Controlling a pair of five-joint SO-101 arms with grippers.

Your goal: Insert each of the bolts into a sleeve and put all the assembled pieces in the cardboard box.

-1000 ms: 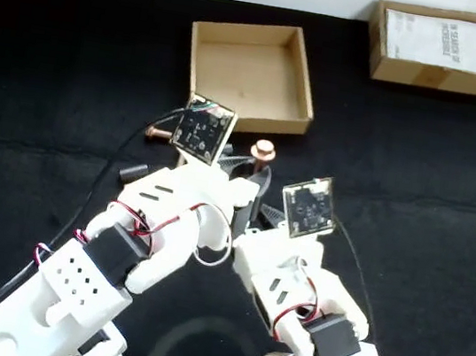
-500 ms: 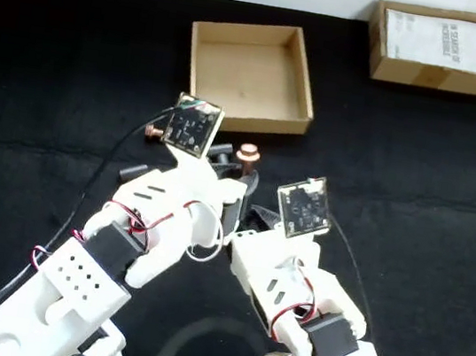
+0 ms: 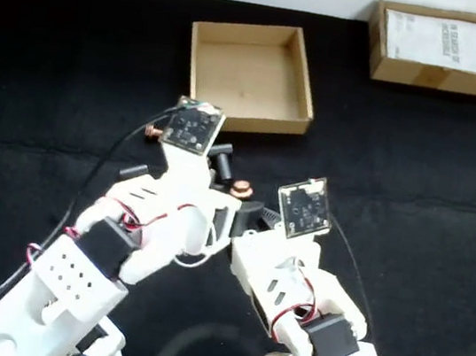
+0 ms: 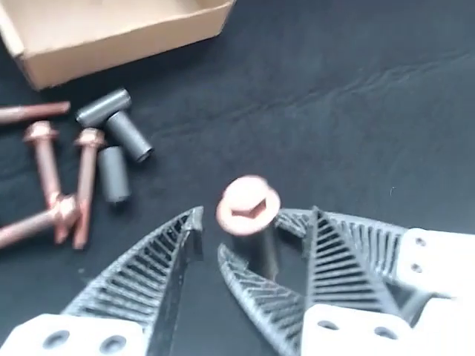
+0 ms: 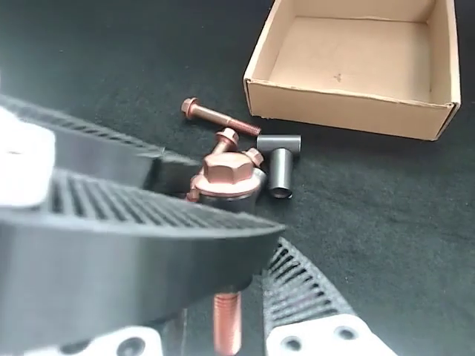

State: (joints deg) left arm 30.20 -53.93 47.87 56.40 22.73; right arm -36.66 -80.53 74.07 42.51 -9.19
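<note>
- Room first: the black table (image 3: pixel 428 224) lies bare on your right, from the arms out to the second box (image 3: pixel 432 77) at the far right corner, which has paper in it.
- The cardboard box (image 3: pixel 269 122) sits just beyond the two arms with its near wall facing them and its top open.
- Clutter lies by the near left corner of the cardboard box: loose bolts (image 4: pixel 43 152) in a small heap and loose sleeves (image 4: pixel 128 136) beside them, some touching. One more sleeve lies apart on the left, next to the left arm.
- The left gripper (image 4: pixel 209 236) has its fingers (image 4: pixel 152 278) spread, and you can see the bolt's head and a dark sleeve in the gap.
- The right gripper (image 5: pixel 271 252) is closed on the bolt (image 4: pixel 249 206). In its own wrist view the copper shank shows between the fingers, with the hex head beyond them.
- The bolt stands upright between the two arms, near the cardboard box's near wall. Its head rests on a dark sleeve (image 4: pixel 261 248).
- That pair sits between the two left fingers, in the left gap.
</note>
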